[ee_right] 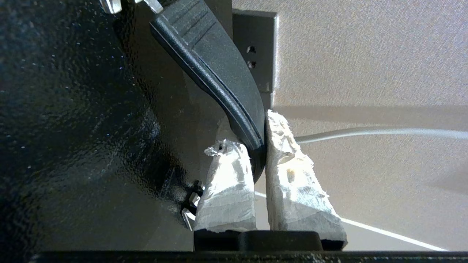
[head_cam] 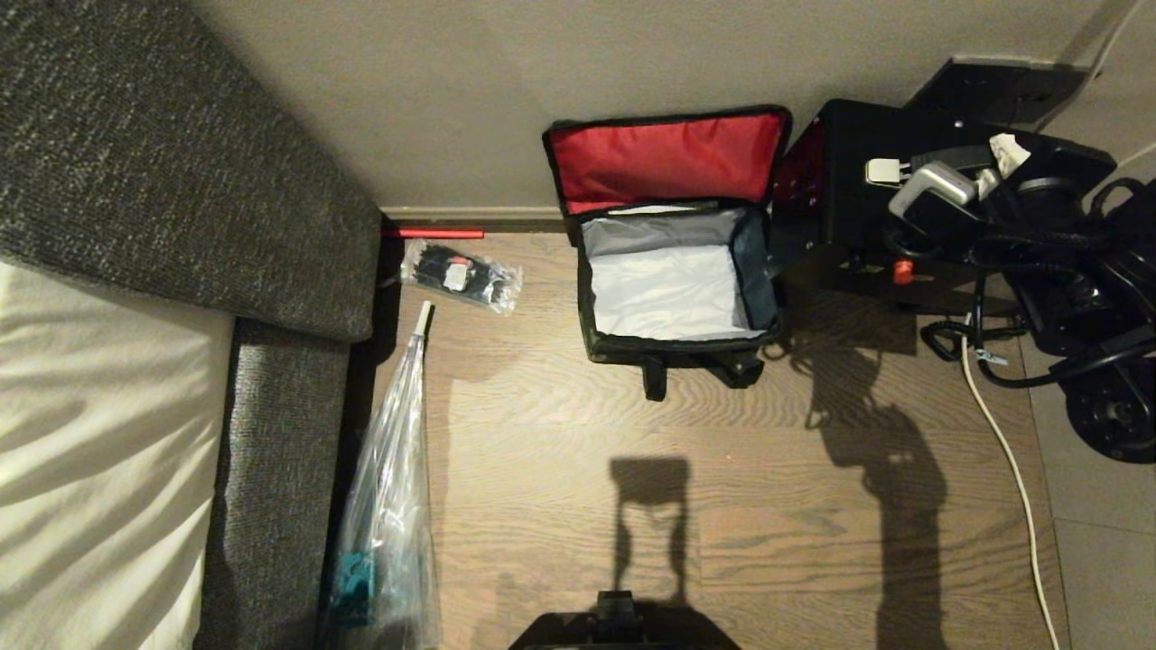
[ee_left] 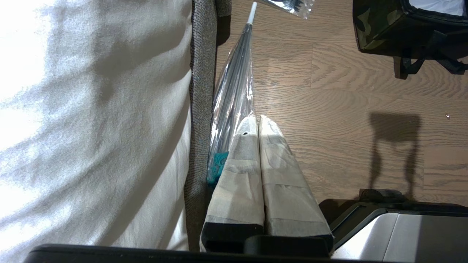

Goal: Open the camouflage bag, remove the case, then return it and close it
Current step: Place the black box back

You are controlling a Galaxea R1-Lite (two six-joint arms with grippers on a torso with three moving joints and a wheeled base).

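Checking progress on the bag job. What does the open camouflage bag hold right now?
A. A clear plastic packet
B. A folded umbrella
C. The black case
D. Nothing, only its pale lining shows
D: the camouflage bag stands open with bare pale lining, and the case sits outside beside it.

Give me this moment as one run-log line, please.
camouflage bag: open, empty | case: outside, beside bag | right gripper: shut on case handle | left gripper: shut, parked

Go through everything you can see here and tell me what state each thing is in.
camouflage bag: open, lid up, empty inside
case: out of the bag, beside it, held by its handle
right pincer: shut on the handle
left pincer: shut, holding nothing
clear umbrella: folded, lying on the floor
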